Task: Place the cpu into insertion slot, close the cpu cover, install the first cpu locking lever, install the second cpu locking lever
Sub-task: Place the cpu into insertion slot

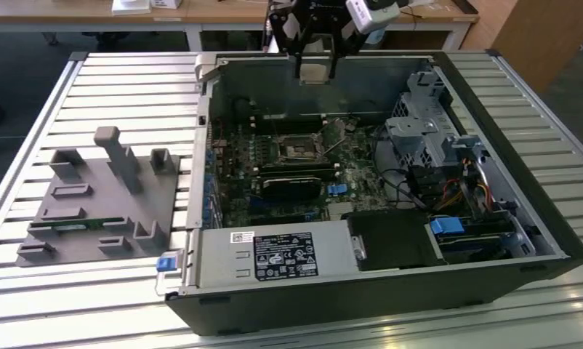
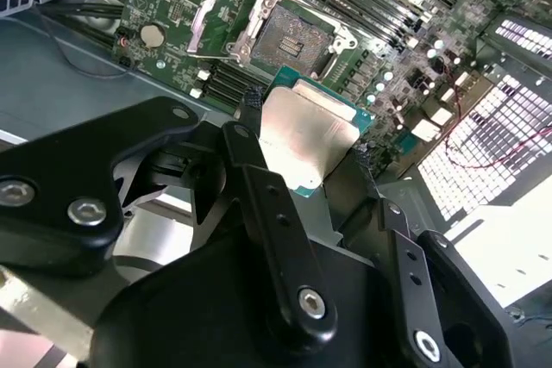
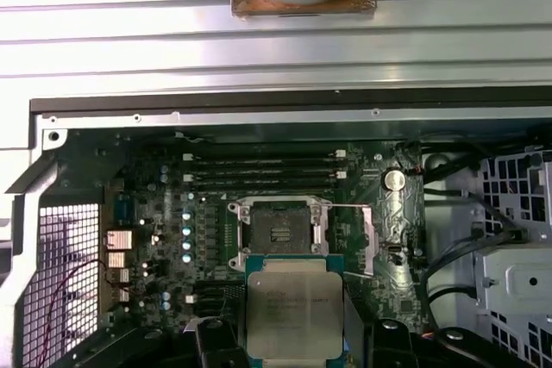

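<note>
1. Gripper [image 1: 313, 73], black with two fingers, hangs above the far side of an open dark grey metal computer case [image 1: 369, 305]
2. Its fingers are closed on two opposite edges of the cpu [image 2: 306, 140], a small flat square chip with a dull silver-grey metal top
3. Below the gripper, apart from the held chip, lies the bare square insertion slot [image 3: 280, 234] on a green circuit board [image 3: 172, 213]
4. The cpu cover [image 2: 203, 13], a thin shiny silver metal frame, is swung open just beside that slot

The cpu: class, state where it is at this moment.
In the second wrist view the cpu is clamped in the gripper, held in the air above the motherboard, close to the open insertion slot but not yet in it.
</note>
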Controlling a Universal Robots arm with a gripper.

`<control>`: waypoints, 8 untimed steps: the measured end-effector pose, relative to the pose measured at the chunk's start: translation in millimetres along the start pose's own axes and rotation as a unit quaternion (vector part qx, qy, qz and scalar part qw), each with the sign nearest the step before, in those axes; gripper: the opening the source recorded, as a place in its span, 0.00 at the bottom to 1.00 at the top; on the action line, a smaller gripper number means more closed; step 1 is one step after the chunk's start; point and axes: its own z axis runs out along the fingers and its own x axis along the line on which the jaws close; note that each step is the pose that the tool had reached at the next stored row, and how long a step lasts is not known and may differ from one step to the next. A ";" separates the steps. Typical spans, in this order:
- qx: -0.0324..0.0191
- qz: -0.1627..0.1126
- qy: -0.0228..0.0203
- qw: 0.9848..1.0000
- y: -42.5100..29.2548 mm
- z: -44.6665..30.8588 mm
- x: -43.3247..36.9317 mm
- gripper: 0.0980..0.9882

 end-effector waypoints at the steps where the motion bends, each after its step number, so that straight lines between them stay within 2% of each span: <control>1: 0.000 0.003 0.000 1.000 0.0 0.0 0.0 0.49; 8: 0.000 0.022 -0.002 1.000 0.0 0.1 0.5 0.49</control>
